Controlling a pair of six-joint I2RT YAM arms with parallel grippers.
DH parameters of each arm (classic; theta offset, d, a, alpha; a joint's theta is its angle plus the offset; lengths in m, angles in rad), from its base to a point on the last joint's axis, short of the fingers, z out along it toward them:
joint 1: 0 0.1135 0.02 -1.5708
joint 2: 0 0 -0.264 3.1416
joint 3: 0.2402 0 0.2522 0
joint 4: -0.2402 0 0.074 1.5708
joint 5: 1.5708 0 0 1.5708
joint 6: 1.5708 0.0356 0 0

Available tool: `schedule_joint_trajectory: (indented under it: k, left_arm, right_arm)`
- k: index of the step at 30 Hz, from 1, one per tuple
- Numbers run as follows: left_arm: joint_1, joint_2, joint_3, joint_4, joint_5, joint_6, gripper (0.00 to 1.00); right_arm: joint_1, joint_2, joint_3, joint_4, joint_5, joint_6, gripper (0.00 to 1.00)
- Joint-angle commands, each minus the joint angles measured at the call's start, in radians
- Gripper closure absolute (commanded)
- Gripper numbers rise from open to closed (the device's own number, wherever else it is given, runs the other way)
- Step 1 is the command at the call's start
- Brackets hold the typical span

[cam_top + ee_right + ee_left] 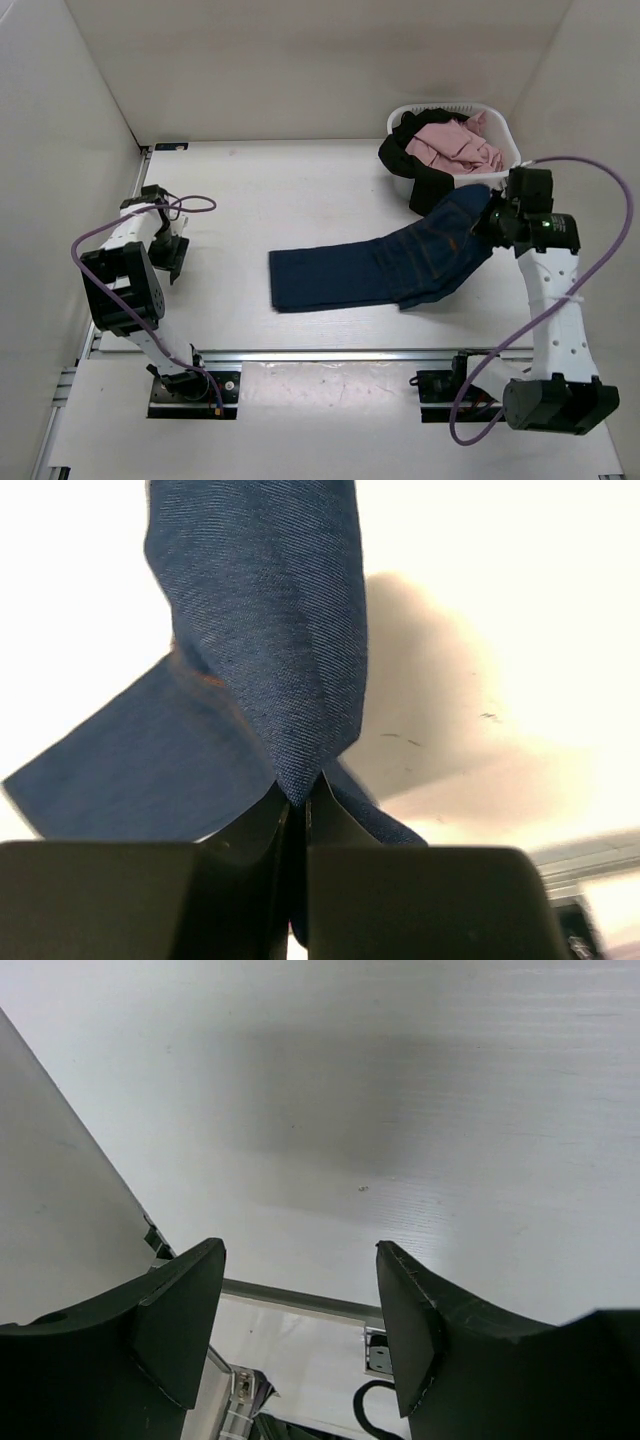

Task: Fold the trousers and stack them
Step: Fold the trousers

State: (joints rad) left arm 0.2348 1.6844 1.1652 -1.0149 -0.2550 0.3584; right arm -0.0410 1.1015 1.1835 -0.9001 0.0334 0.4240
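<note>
Navy trousers (370, 272) | folding: right gripper (298, 792) clamped their end near right edge of table (300, 190); left gripper (300, 1255) wide, empty | I judged next: carry leftward.

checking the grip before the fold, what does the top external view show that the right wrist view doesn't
Only top external: the white plastic laundry basket holding crumpled pink cloth, a black cloth garment draped over its rim, and the left gripper far off at the left. Only right wrist: the right gripper shut on a pinched fold of the dark navy denim trousers, weave visible. Both: those trousers, one end raised off the white table.
</note>
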Motion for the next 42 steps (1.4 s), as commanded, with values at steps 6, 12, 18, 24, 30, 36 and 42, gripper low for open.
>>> schedule_joint_trajectory:
  k: [6,12,18,24,30,36,42]
  left_arm:
    - [-0.005,-0.066,0.033,-0.022,0.020,0.027,0.25]
    - [0.014,-0.075,0.024,-0.022,0.020,0.047,0.25]
    - [0.023,-0.075,0.024,-0.022,0.029,0.056,0.25]
    - [0.023,-0.075,0.005,-0.013,0.039,0.056,0.25]
    - [0.023,-0.075,-0.013,0.005,0.039,0.065,0.25]
    - [0.032,-0.075,-0.013,0.006,0.039,0.074,0.25]
    - [0.041,-0.086,-0.013,0.006,0.039,0.083,0.25]
  right_arm:
    - [0.462,0.084,0.229,-0.234,0.278,0.178,1.00]
    - [0.901,0.440,0.454,-0.245,0.491,0.331,1.00]
    - [1.052,0.886,1.005,-0.385,0.605,0.283,1.00]
    - [1.038,0.965,0.949,-0.182,0.484,0.271,1.00]
    - [1.014,1.081,0.944,-0.076,0.367,0.262,1.00]
    - [1.014,1.132,0.921,0.108,0.176,0.248,0.52]
    - [1.053,0.947,0.808,0.315,0.022,0.094,0.19]
